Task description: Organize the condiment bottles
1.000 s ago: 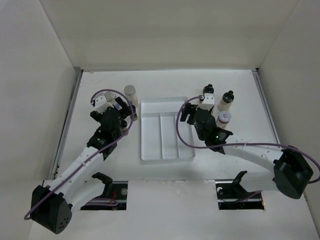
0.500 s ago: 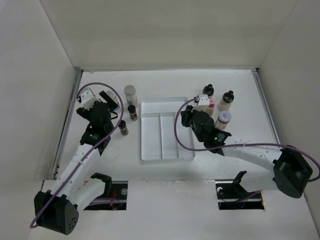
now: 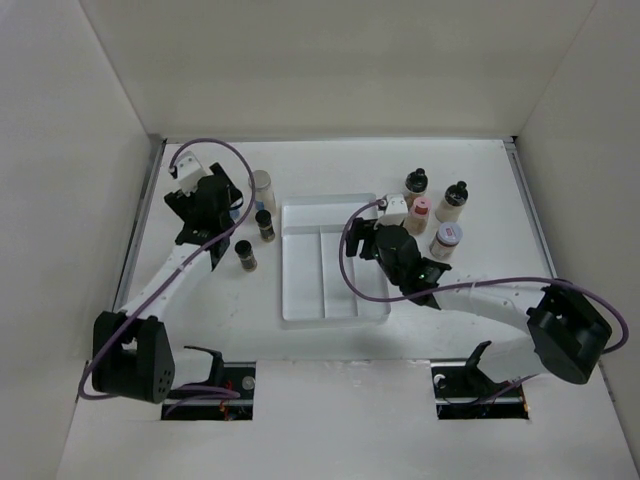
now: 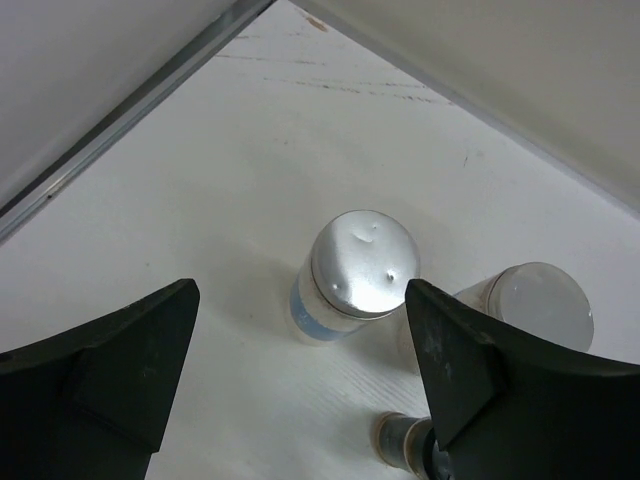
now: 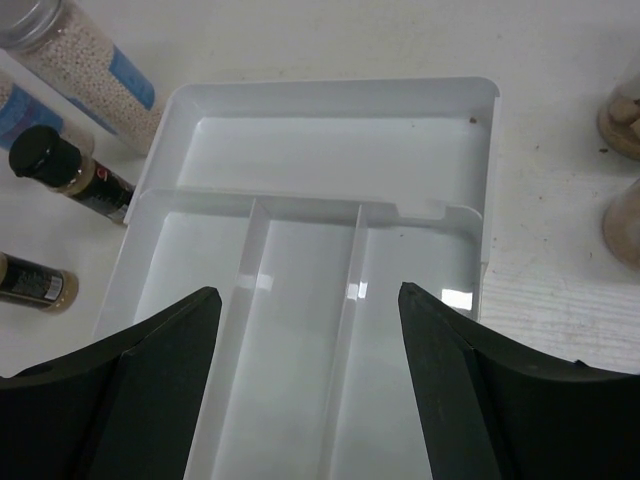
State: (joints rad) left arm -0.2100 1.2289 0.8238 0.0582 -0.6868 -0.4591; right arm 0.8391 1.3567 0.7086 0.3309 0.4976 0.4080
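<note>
Right gripper point(image 5: 305, 300): hangs over the right-hand side of the white four-compartment tray point(image 3: 310, 285), jaws spread wide, nothing between them. Tray: lies mid-surface between the two arms, all four compartments bare. Surface point(image 3: 200, 310): white, walled on three sides. Left group of condiment bottles, just left of the tray: small brown-filled bottle point(image 3: 245, 256) with a black cap, nearest; second small black-capped bottle point(image 3: 265, 224) just beyond it and close to the tray's far left corner; tall pale bottle point(image 3: 263, 188) with a pale cap farther back. Left gripper point(image 4: 300, 295): at the far left of the surface, beside the tall pale bottle, jaws well apart and holding nothing. Silver-capped jar point(image 4: 362, 262): blue-labelled, upright, seen from the left wrist just beyond the open fingertips and not touched by them; the tall pale bottle stands close on its right in that view. Right group, just right of the tray: wide jar point(image 3: 447, 240) with a silvery lid, nearest; pink-capped bottle point(image 3: 421, 213) beyond it, beside the right wrist; two black-capped bottles farthest back, one point(image 3: 416, 184) behind the pink cap, the other point(image 3: 456, 198) to its right
</note>
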